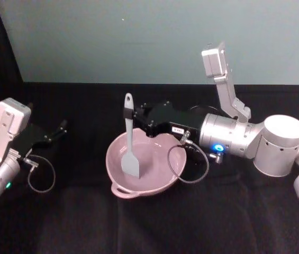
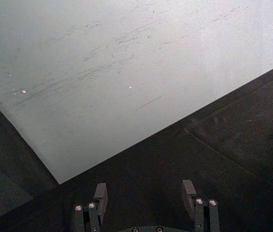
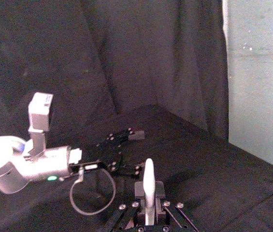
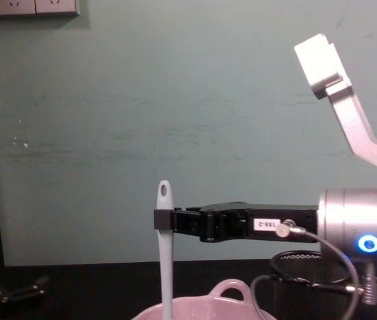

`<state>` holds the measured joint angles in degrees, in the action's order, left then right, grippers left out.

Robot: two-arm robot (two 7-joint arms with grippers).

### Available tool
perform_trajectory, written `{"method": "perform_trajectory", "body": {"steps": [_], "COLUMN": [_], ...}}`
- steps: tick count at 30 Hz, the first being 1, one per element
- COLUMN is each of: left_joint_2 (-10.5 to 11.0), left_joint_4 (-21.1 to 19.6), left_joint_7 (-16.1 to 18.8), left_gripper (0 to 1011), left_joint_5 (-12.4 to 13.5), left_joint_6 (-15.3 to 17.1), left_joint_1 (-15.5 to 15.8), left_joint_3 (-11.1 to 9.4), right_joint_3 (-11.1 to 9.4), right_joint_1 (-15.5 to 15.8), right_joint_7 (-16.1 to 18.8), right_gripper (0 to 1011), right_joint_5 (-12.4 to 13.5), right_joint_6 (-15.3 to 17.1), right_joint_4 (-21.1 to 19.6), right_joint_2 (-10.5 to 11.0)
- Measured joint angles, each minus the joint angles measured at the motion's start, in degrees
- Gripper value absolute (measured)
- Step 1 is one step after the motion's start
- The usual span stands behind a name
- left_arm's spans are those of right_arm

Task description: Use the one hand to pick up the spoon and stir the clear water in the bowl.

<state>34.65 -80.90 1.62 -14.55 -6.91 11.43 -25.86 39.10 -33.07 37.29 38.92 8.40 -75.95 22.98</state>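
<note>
The pale pink bowl (image 1: 116, 154) sits mid-table, its loop handle (image 4: 231, 289) rising from the rim in the chest view. The white spoon (image 1: 129, 142) stands nearly upright, its flat greyish head down inside the bowl. My right gripper (image 1: 132, 113), black with a small white label, reaches in from the right and is shut on the spoon's upper handle (image 4: 165, 230), just under the oval hole. In the right wrist view, the handle tip (image 3: 149, 175) sticks out between the fingers. My left gripper (image 1: 60, 128) rests open at the far left, well clear of the bowl.
A black wire-mesh cup (image 4: 307, 283) stands to the right behind the bowl, under my right wrist. A grey cable (image 1: 196, 165) loops from the right wrist beside the bowl. Black cloth covers the table, and a pale wall runs along its far edge.
</note>
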Motion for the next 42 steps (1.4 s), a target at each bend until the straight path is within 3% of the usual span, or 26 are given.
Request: {"method": "perform_trajectory", "body": {"steps": [13, 20, 25, 29, 36, 42], "left_joint_2": [0.0, 0.0, 0.0, 0.0, 0.0, 0.0], "left_joint_4": [0.0, 0.0, 0.0, 0.0, 0.0, 0.0], "left_joint_7": [0.0, 0.0, 0.0, 0.0, 0.0, 0.0], "left_gripper": [1011, 1011, 1011, 1011, 1011, 1011], "left_joint_5": [0.0, 0.0, 0.0, 0.0, 0.0, 0.0], "left_joint_6": [0.0, 0.0, 0.0, 0.0, 0.0, 0.0], "left_joint_1": [0.0, 0.0, 0.0, 0.0, 0.0, 0.0], "left_joint_3": [0.0, 0.0, 0.0, 0.0, 0.0, 0.0], "right_joint_3": [-1.99, -3.17, -4.02, -4.83, -5.71, -5.72], "right_joint_1": [-2.62, -2.63, -1.5, 0.46, 4.14, 6.61], "right_joint_7": [0.07, -1.2, -2.56, -3.42, -3.49, -2.91], "right_gripper": [118, 118, 118, 118, 118, 118], "right_joint_5": [-3.49, -5.35, -7.01, -7.87, -8.24, -7.53], "right_joint_6": [-8.96, -10.64, -10.3, -8.36, -5.35, -3.03], "right_joint_4": [10.06, 10.78, 8.79, 4.96, -2.21, -7.35], "right_joint_2": [-5.17, -5.03, -3.37, -1.15, 1.94, 3.25]}}
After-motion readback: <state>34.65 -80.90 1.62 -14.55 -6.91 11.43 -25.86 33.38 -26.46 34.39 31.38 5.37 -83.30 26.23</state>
